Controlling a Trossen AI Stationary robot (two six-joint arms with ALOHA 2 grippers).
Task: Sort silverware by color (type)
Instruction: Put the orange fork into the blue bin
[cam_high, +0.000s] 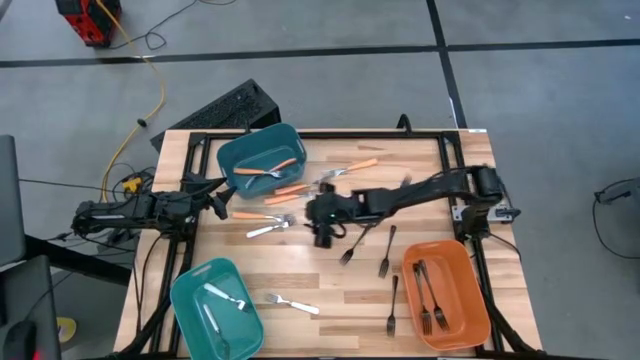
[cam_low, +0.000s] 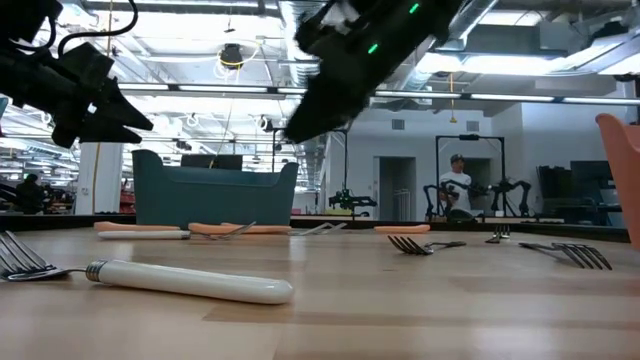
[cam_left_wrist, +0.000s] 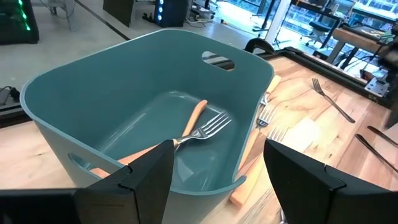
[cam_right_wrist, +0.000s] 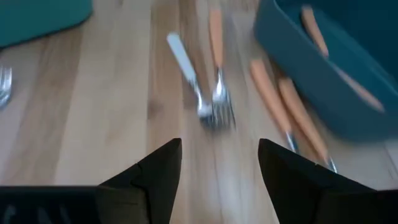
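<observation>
Forks lie scattered on the wooden table. My right gripper (cam_high: 308, 213) (cam_right_wrist: 219, 149) hangs open and empty above the table's middle, just right of a white-handled fork (cam_high: 268, 229) (cam_right_wrist: 189, 73) and an orange-handled fork (cam_high: 258, 214) (cam_right_wrist: 216, 50) whose tines meet. More orange-handled forks (cam_high: 291, 190) (cam_right_wrist: 283, 102) lie beside the far teal bin (cam_high: 262, 152), which holds orange-handled forks (cam_left_wrist: 196, 124). My left gripper (cam_high: 221, 196) (cam_left_wrist: 217, 149) waits open at the left, facing that bin. Black forks (cam_high: 356, 243) lie right of centre.
A second teal bin (cam_high: 192, 322) at the near left holds white forks. An orange bin (cam_high: 468, 300) at the near right holds black forks. A white fork (cam_high: 293, 303) lies near the front edge, and black forks (cam_high: 392, 305) lie beside the orange bin. An orange-handled fork (cam_high: 352, 168) lies toward the far edge.
</observation>
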